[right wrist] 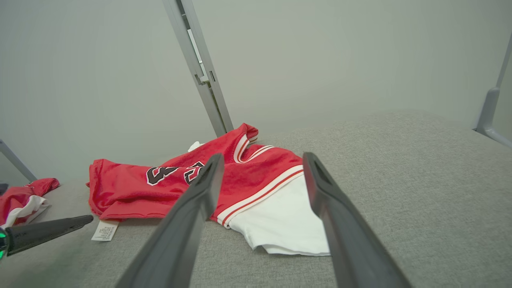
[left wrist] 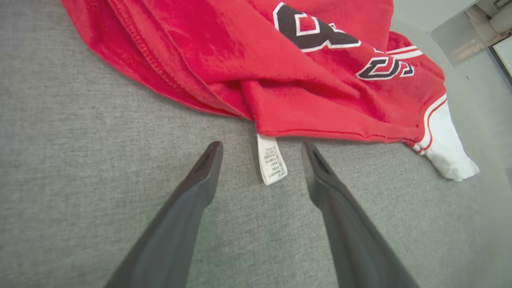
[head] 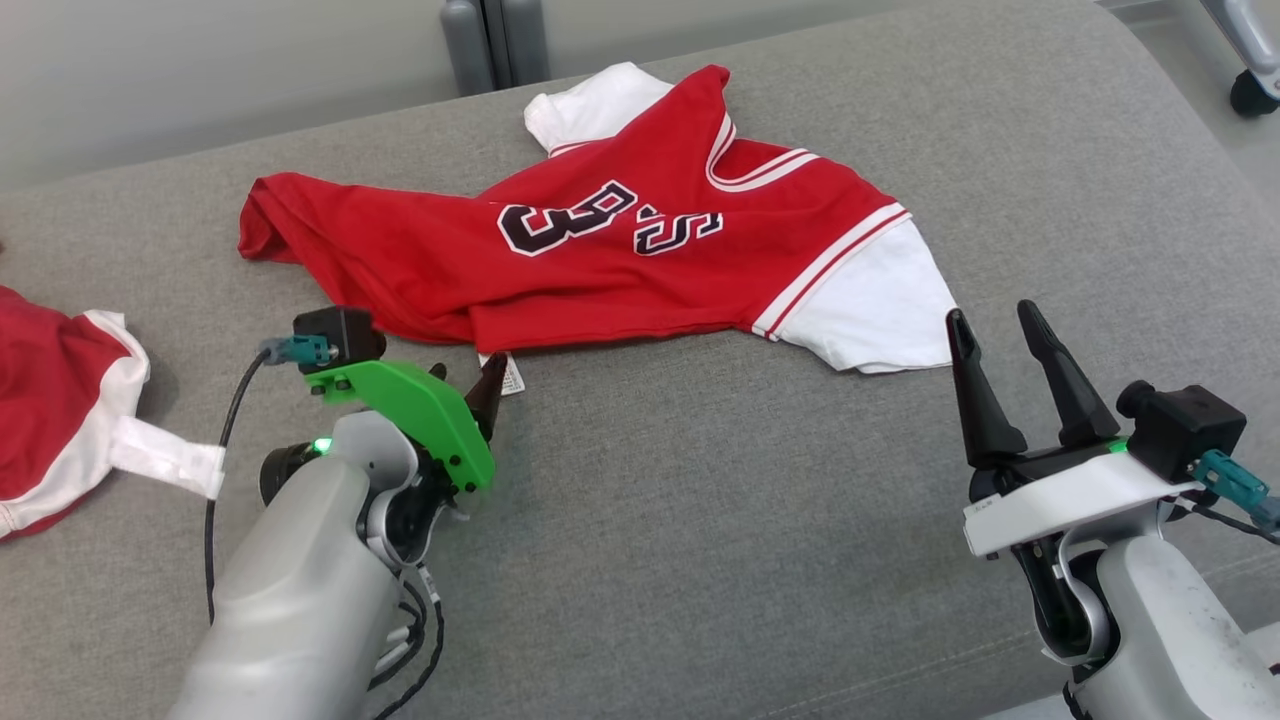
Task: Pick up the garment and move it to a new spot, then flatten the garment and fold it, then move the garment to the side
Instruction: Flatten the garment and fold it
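The garment point(head: 600, 240) is a red jersey with white sleeves and black numbers, lying crumpled and partly spread on the grey cushion point(head: 700, 520). My left gripper point(head: 465, 378) is open at the jersey's near hem. In the left wrist view the garment point(left wrist: 280, 80) fills the top, and the left gripper point(left wrist: 262, 147) straddles its white care label point(left wrist: 272, 160) without touching the cloth. My right gripper point(head: 993, 315) is open just right of the near white sleeve, holding nothing. In the right wrist view the right gripper point(right wrist: 263, 157) points at the garment point(right wrist: 160, 188) from slightly above.
A second red and white garment point(head: 60, 410) lies bunched at the cushion's left edge. A grey metal post point(head: 490, 40) stands behind the cushion against a pale wall. A castor wheel point(head: 1255, 92) sits on the floor at the far right.
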### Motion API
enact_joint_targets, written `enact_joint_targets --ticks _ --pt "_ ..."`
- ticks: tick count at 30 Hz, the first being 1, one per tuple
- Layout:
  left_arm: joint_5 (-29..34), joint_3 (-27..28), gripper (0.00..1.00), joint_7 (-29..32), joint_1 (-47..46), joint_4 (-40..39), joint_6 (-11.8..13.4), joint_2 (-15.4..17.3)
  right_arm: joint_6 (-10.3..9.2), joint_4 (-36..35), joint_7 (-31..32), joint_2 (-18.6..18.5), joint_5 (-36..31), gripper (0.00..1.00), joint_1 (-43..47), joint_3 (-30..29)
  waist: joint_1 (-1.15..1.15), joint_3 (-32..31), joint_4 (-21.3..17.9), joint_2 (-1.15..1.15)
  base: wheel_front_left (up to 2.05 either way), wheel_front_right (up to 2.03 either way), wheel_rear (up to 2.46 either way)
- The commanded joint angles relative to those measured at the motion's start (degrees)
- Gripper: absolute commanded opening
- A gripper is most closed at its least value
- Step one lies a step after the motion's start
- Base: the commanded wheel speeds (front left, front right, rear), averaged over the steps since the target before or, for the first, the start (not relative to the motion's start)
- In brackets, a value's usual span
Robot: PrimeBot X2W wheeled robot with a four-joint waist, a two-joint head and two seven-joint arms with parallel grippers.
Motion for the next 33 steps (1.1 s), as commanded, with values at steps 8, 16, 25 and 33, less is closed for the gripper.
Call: enact_joint_targets --ticks 8,16,25,33 --pt "-1.27 0.08 1.00 0.95 -6.92 10.44 -1.56 -2.22 -0.04 0.37 -0.14 0.84 0.47 1.00 -1.47 1.04 0.00 1.81 -2.26 0.00 0.00 0.00 0.00" --pt "-3.76 0.88 0.88 0.66 -10.40 17.33 -3.27 -3.57 -0.04 0.90 -0.14 1.16 0.66 1.00 -2.21 0.96 0.00 2.72 -4.14 0.00 0.00 0.00 0.00" --pt "-2.59 -2.03 0.00 -1.28 -11.36 18.16 -4.84 -4.10 -0.04 1.20 -0.14 1.43 0.04 1.00 -0.53 -0.70 0.00 0.72 -2.66 0.00 0.00 0.00 0.00" --pt "0.66 -7.33 0.00 -4.61 -9.45 9.52 -5.31 -1.96 -0.04 1.30 -0.14 1.01 -0.05 1.00 1.51 -1.72 0.00 -3.31 2.75 0.00 0.00 0.00 0.00"
